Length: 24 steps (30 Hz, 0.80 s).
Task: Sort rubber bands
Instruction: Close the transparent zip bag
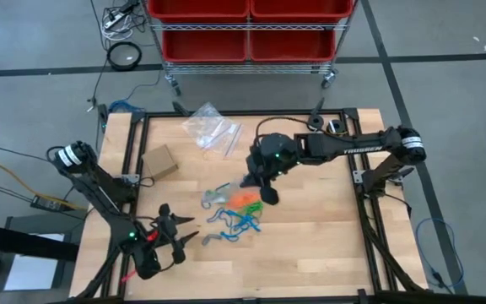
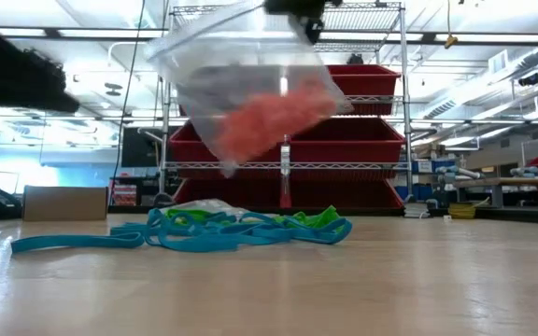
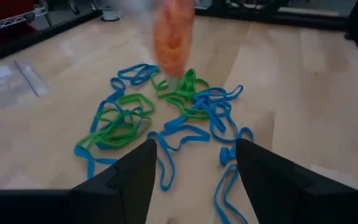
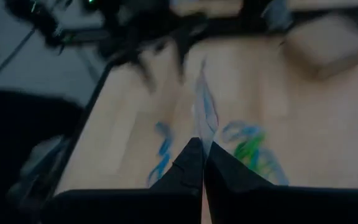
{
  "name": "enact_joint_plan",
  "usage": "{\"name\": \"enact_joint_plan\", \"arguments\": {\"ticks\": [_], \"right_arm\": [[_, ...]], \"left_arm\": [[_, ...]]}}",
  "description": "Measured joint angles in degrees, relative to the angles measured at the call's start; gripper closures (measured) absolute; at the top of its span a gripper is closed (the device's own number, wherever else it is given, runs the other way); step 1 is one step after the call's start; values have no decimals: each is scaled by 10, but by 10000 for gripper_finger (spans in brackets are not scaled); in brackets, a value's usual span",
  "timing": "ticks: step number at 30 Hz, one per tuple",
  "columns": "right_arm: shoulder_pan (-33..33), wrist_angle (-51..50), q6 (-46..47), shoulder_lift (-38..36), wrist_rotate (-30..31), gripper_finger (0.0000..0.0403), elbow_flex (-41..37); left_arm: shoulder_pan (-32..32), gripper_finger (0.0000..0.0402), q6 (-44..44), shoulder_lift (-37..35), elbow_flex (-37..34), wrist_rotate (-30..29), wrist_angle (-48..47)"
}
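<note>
We find the right gripper (image 1: pixel 270 196) closed on the top edge of a clear plastic bag (image 2: pixel 250 93), which hangs below its fingers and holds the orange rubber bands (image 2: pixel 269 117) as one bunched mass. The bag hangs clear of the table (image 1: pixel 327 236) in the low view and sits tilted, its mouth edge up at the fingers and its loaded bottom sagging down and to one side. The right wrist view confirms the two fingers pressed together with a thin film edge between them.

The blue and green rubber bands (image 3: pixel 166 118) lie loose on the wood directly beneath and just beside the suspended bag — a tangled heap with no single heading. The heap as a whole runs roughly across the table, from the right gripper toward the left one; a few blue loops (image 2: pixel 73 243) trail out long and flat from its edge.

The left gripper (image 1: pixel 184 236) stands with its fingers partly open and empty, low over the table, pointed at the heap. The nearest blue loops lie just ahead of its fingertips; the hanging bag is farther on, over the heap.

We judge the left gripper the better placed for the next pick — its line of approach runs straight into the pile.
</note>
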Motion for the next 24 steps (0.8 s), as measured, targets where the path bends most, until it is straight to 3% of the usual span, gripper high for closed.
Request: {"name": "enact_joint_plan", "arguments": {"ticks": [7, 12, 24], "right_arm": [[56, -151, 38, -42, -34, 403, 0], [121, -260, 87, -90, -53, 403, 0], [299, -380, 300, -190, 0, 403, -31]], "left_arm": [[0, 172, 2, 0, -63, -6, 111], [0, 172, 2, 0, -83, -11, 140], [2, 172, 3, 0, -85, -34, 158]]}}
